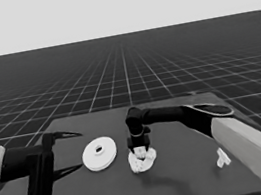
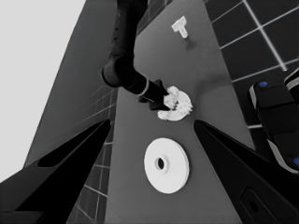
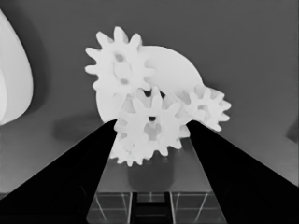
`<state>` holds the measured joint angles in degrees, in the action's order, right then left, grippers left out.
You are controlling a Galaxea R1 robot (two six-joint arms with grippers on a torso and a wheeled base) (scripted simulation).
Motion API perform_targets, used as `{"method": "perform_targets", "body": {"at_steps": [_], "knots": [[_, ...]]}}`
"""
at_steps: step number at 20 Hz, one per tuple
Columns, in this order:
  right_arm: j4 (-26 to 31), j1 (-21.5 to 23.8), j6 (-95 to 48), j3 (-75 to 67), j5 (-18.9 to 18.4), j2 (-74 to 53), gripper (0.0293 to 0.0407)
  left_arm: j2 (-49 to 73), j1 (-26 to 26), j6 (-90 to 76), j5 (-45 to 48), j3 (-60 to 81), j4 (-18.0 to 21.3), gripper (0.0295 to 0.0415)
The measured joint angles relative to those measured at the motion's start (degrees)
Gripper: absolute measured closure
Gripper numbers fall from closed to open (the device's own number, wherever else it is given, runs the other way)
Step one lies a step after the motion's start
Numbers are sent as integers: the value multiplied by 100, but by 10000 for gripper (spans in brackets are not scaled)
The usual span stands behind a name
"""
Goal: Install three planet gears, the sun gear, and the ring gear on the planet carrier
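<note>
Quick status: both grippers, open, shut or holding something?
Left gripper: open, empty, parked at the table's left end.
Right gripper: shut on a small white toothed gear over the smaller round part.

White: the larger round part (image 1: 99,154), the gears (image 3: 150,126) on the smaller round part (image 3: 175,70), and the thin piece (image 1: 222,157). The bench (image 1: 186,184) is dark; the floor (image 1: 126,73) carries a pale grid.

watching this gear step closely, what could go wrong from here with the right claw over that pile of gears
The right claw sits right over the gears clustered on the smaller round part; a gear between its fingers may not mesh and could knock neighbouring gears askew. The larger round part lies close beside, so a sideways swing might bump it. The left claw waits at the table's left end.
</note>
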<state>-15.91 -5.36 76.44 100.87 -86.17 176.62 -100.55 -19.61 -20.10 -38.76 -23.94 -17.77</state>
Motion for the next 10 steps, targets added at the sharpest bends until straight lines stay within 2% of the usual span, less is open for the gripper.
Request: {"method": "perform_targets", "body": {"at_steps": [10], "knots": [[1, -71, 514, 6, 1, -6, 389, 0, 0, 0, 0, 0, 0, 326]]}}
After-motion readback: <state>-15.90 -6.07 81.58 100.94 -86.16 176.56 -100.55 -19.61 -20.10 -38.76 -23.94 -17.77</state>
